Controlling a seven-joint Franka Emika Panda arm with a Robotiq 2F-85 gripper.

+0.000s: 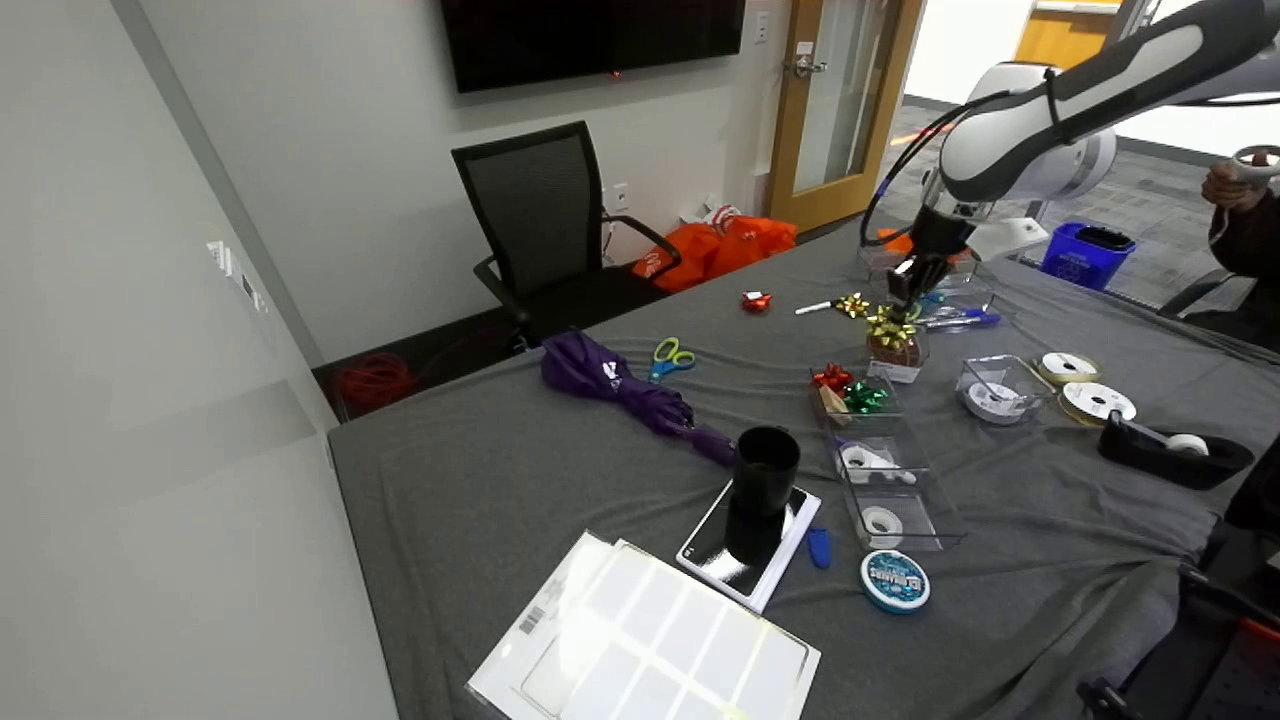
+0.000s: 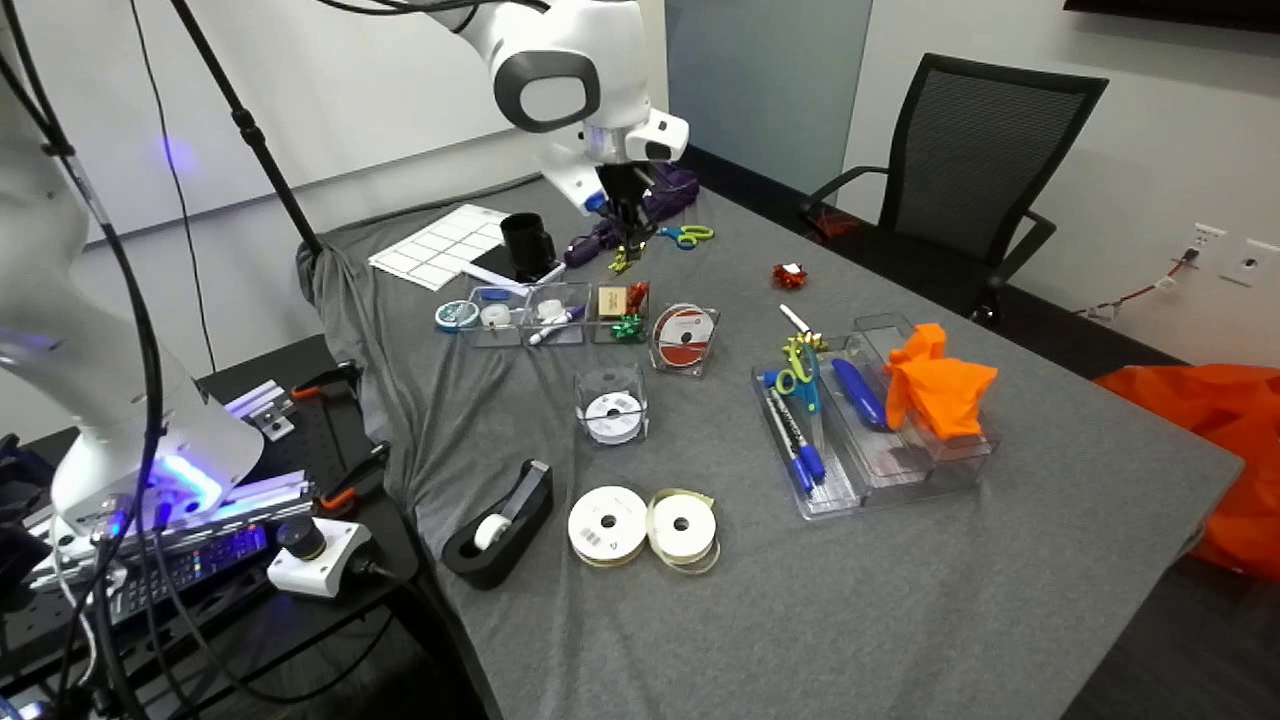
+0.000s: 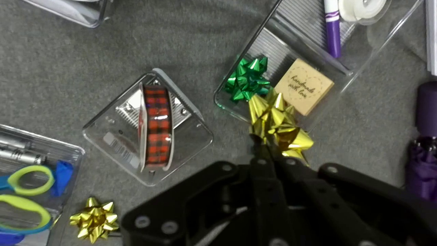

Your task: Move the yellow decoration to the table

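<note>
My hand (image 3: 264, 141) is pinched on a gold gift bow (image 3: 281, 124), which I have near the clear three-compartment tray (image 3: 272, 51), overlapping its end compartment from the wrist; it hangs well above the counter (image 2: 880, 600). The tips are dark and blurred, so the exact contact is hard to make out. In that compartment my wrist view gives me a green bow (image 3: 246, 80) and a tan block (image 3: 304, 87), its "handmade with love" lettering readable only there. The red bow (image 1: 832, 377) in the same compartment shows in both exterior views, but from the wrist the gold foil covers one corner. In an exterior view the red plaid ribbon spool (image 1: 895, 353), just beside the tray, is partly behind my bow. In an exterior view a second gold bow (image 2: 817, 341), well apart from the tray, is partly behind green-and-blue scissors (image 2: 811, 388). The purple umbrella (image 3: 423, 167), near the tray, is cut off at the wrist view's edge.
</note>
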